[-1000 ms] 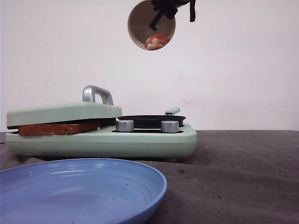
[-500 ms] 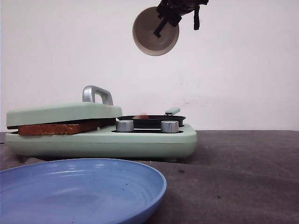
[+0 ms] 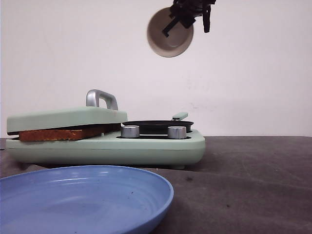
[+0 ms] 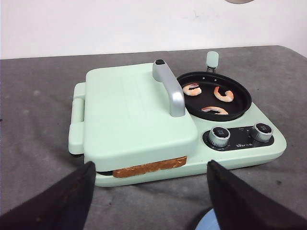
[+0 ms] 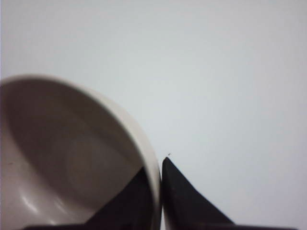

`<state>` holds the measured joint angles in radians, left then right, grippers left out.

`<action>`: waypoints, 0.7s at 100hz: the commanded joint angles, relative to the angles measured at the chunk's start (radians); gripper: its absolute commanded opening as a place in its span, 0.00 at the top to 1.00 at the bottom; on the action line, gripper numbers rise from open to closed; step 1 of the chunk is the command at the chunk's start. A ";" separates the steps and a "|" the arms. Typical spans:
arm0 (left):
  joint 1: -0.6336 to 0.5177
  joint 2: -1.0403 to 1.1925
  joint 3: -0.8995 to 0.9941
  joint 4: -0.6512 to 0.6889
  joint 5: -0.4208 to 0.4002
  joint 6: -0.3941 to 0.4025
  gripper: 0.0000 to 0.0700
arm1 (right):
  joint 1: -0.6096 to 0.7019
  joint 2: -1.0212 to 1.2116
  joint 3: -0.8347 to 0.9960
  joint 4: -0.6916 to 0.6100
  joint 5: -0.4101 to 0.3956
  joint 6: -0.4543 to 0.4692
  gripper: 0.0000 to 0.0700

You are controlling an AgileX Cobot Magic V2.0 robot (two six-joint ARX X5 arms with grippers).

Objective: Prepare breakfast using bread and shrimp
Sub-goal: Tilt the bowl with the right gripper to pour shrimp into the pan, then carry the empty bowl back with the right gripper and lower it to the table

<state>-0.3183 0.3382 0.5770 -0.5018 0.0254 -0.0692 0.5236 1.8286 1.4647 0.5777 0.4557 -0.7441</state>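
Note:
The bread [image 3: 63, 133] lies pressed under the shut lid [image 3: 66, 118] of the mint-green breakfast maker; only its brown crust edge [image 4: 149, 168] shows. Three shrimp [image 4: 214, 110] rest in the black pan [image 4: 240, 103] on the maker's other side. High above the pan, my right gripper [image 3: 187, 12] is shut on the rim of a tilted beige bowl [image 3: 170, 39], whose inside looks empty [image 5: 62, 158]; one finger is inside the rim and one outside [image 5: 156, 170]. My left gripper [image 4: 149, 164] hovers open in front of the maker, holding nothing.
A blue plate [image 3: 83, 195] lies at the table's front, its edge just under my left gripper [image 4: 211, 223]. The lid has a silver handle [image 3: 100, 97]. Two metal knobs [image 3: 130, 131] sit below the pan. Dark table to the right.
Earlier the tilted bowl held the shrimp; they have dropped out into the pan. The right gripper and the empty bowl have shifted right. The left arm's motion cannot be judged.

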 commanded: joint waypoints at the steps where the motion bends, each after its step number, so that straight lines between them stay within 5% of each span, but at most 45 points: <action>1: -0.003 0.000 0.006 0.009 -0.004 0.009 0.44 | 0.009 0.016 0.023 -0.008 0.052 0.126 1.00; 41: -0.003 0.000 0.006 -0.007 -0.003 0.005 0.44 | -0.021 -0.051 0.023 -0.389 0.105 0.482 1.00; 70: -0.003 0.000 0.006 -0.007 -0.003 0.005 0.44 | -0.129 -0.160 0.023 -0.765 -0.040 0.750 1.00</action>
<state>-0.3183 0.3382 0.5770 -0.5175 0.0254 -0.0692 0.4145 1.6802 1.4643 -0.1352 0.4595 -0.1158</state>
